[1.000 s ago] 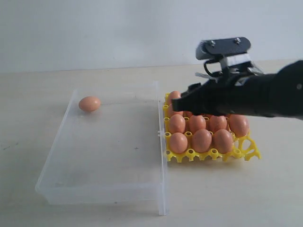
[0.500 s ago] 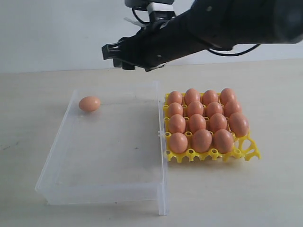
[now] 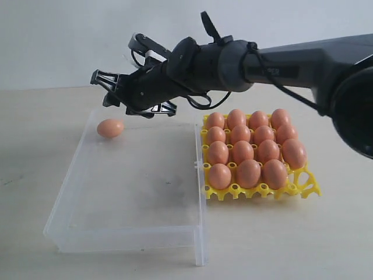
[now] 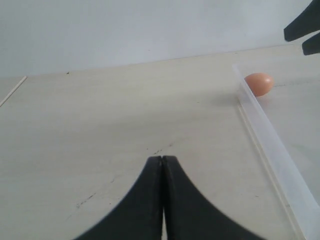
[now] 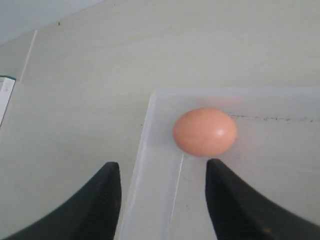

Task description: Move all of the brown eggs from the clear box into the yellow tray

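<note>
Exterior view: clear box [image 3: 125, 239] just beside yellow tray [image 3: 307, 185] packed with brown eggs [image 3: 242, 153]. One egg [image 3: 110, 128] lies in the box's far left corner. Right gripper [image 3: 108, 90] hovers above it, jaws apart; left gripper [image 4: 162, 160] pressed together over table [image 4: 100, 125].

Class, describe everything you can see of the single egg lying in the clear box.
The brown egg is a smooth, matte, orange-brown oval with no visible cracks. It lies on its side on the floor of the clear box, in the far left corner in the exterior view. It is close to both walls, but whether it touches them cannot be told. The open right gripper hovers near it without touching.
</note>
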Motion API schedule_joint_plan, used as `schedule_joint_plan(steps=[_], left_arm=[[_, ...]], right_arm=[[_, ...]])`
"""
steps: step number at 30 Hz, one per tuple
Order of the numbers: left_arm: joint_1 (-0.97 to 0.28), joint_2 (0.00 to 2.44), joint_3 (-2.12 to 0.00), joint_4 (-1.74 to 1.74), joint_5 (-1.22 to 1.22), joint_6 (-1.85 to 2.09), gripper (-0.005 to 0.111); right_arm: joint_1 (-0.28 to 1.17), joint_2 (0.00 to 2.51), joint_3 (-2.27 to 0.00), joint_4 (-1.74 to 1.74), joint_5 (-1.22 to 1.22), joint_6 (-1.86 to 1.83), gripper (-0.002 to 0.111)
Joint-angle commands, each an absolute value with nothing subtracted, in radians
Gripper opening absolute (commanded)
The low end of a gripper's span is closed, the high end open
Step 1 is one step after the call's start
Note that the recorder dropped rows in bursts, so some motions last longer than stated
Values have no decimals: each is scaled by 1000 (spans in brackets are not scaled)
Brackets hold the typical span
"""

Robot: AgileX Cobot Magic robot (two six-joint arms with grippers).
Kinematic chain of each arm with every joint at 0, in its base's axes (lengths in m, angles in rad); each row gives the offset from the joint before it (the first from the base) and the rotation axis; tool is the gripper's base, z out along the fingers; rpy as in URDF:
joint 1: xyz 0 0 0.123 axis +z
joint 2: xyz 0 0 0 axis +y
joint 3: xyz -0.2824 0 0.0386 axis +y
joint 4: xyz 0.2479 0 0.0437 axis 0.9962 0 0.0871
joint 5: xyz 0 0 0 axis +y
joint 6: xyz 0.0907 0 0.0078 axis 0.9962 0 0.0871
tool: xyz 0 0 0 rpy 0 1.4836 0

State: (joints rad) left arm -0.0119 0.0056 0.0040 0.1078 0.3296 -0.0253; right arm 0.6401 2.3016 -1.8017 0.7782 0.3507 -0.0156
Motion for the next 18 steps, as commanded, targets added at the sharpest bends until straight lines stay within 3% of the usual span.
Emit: schedule_joint_plan(steps=[1,18], left_arm=[[-11,0,0,105,318,-30,0],[-11,0,0,105,318,-30,0]], right_arm=[[644,2369,-1874,836,349,52,51],[646,2501,-1983,831,342,183,51]])
